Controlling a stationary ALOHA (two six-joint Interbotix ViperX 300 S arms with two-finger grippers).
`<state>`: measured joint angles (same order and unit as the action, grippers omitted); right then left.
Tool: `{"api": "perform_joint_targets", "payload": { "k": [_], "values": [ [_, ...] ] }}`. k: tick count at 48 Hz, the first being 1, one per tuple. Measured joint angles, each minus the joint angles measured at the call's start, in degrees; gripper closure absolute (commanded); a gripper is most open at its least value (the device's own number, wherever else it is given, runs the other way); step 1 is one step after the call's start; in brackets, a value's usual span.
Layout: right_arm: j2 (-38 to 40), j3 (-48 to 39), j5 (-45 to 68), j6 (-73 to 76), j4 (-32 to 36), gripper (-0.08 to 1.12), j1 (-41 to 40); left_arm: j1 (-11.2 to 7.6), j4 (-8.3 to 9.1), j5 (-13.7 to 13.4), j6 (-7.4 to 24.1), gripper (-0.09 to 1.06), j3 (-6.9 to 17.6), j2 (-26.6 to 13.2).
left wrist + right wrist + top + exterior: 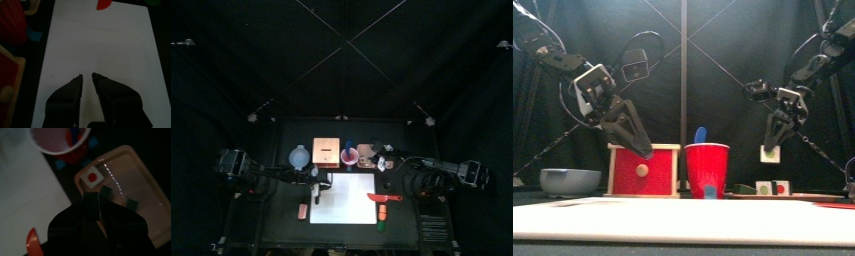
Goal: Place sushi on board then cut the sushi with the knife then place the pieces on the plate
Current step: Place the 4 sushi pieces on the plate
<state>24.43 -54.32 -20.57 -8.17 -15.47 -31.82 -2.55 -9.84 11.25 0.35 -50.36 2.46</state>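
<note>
The white cutting board (pixel 352 190) lies at the table's middle. A red toy knife (pixel 385 199) rests on its right edge. The pink tray (pixel 373 156) sits at the back right, with sushi pieces (pixel 775 187) on it; one shows a white face with a red centre (pixel 91 176). The red cup (pixel 707 170) holds a blue knife (pixel 700 134). My left gripper (pixel 87 76) hovers over the board's left part, jaws nearly together with nothing between them. My right gripper (pixel 93 198) hangs above the tray's near edge, holding a white sushi piece with a green centre.
A wooden box with a red drawer front (pixel 644 170) and a blue-grey bowl (pixel 569 180) stand at the back left. A small reddish toy (pixel 301 210) lies left of the board. A green and red toy (pixel 385 215) lies off the board's front right.
</note>
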Motion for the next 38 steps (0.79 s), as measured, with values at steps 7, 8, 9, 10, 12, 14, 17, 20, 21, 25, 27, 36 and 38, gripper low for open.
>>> {"api": "perform_joint_targets", "payload": {
  "k": [7, 8, 9, 10, 12, 14, 17, 20, 21, 25, 27, 36, 38],
  "values": [
    [0.18, -0.18, -0.53, 0.00, 1.85, 0.46, -6.42, 0.00, -0.09, 0.00, 0.00, 0.31, 0.09, 0.00],
    [0.18, -0.26, -0.62, 0.00, 1.93, 0.46, -7.21, 0.00, -0.09, 0.00, 0.00, 0.31, 0.09, 0.00],
    [0.18, -0.35, -0.62, 0.00, 2.02, 0.46, -7.91, 0.00, -0.09, 0.00, 0.00, 0.31, 0.09, 0.00],
    [0.09, -0.35, -0.62, 0.00, 2.11, 0.46, -8.53, -0.09, -0.09, -0.09, 0.00, 0.31, 0.09, 0.00],
    [0.18, -0.62, -0.62, 0.00, 2.11, 0.46, -9.76, -0.09, -0.09, -0.09, 0.00, 0.31, 0.09, 0.00],
    [0.18, -0.88, -0.62, 0.00, 2.20, 0.46, -10.81, -0.09, -0.09, 0.00, 0.00, 0.31, 0.09, 0.00],
    [0.18, -1.67, -0.62, 0.09, 2.20, 0.46, -12.39, 0.00, 0.00, -0.09, 0.00, 0.31, 0.09, 0.00],
    [0.18, -2.72, -0.70, -0.18, 2.29, 0.46, -13.80, 0.00, -0.09, 0.00, 0.00, 0.31, 0.09, 0.00],
    [0.18, -3.08, -0.70, -0.26, 2.37, 0.46, -14.15, 0.00, -0.09, 0.00, 0.00, 0.31, 0.09, 0.00],
    [-0.09, -4.48, -0.70, -0.26, 3.08, 0.45, -15.56, 0.00, -0.09, -0.09, 0.09, 0.31, 0.09, 0.00],
    [-0.26, -5.01, -0.70, -0.26, 3.34, 0.45, -15.91, 0.00, 0.00, -0.09, 0.09, 0.31, 0.09, 0.00],
    [-2.20, -5.80, -0.62, -0.26, 3.69, 0.45, -16.17, 0.26, 0.00, 0.00, 0.00, 0.31, 0.09, 0.00],
    [-2.81, -5.80, -0.70, -0.18, 3.60, 0.44, -16.26, 0.26, 0.00, -0.09, 0.09, 0.31, 0.09, 0.00]
  ]
}}
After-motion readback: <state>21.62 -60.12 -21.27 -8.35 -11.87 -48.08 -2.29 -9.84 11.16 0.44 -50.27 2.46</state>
